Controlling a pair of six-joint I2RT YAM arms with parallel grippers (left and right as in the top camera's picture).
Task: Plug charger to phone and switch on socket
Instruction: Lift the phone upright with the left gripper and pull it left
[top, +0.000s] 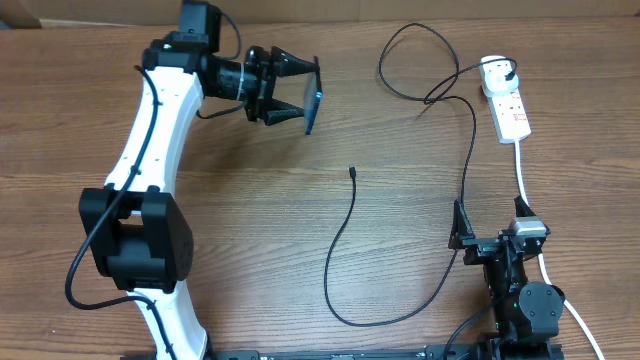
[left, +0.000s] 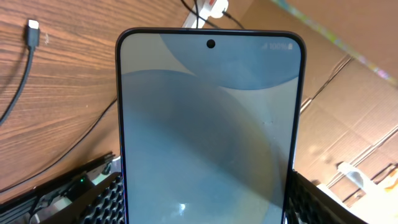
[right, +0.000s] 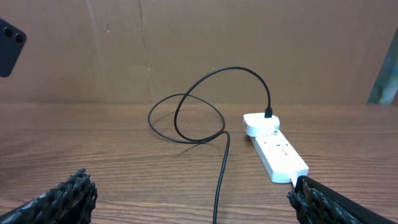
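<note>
Far to the left of the white elongated power strip with small red markings (top: 511, 110), the left end effector (top: 300, 95) is clenched on the slim black-edged smartphone (top: 314, 98). It grips the phone by its long edges and holds it up off the brown wood-grain bench (top: 250, 200). In the left wrist view the phone's blue-grey screen fills most of the picture, with a small round camera hole at its top centre. Between the phone and the power strip, but lower on the bench, lies the tiny black connector tip (top: 352, 171) of the long thin black charger cable (top: 333, 262). The tip is loose and well apart from the phone. From the tip the cable sweeps down and away from the power strip, curves back along the near edge, then climbs toward the strip and makes a loose loop just left of it. It ends in the white plug (top: 497, 70), seated in the strip's far end. Below the power strip, near the bench's front edge, the right end effector (top: 489, 218) rests released, its two black fingers spread wide with nothing between them. The strip's thick white cord (top: 524, 180) runs down past its right side. The power strip lies flat near the bench's right edge; the position of its switch cannot be made out.
</note>
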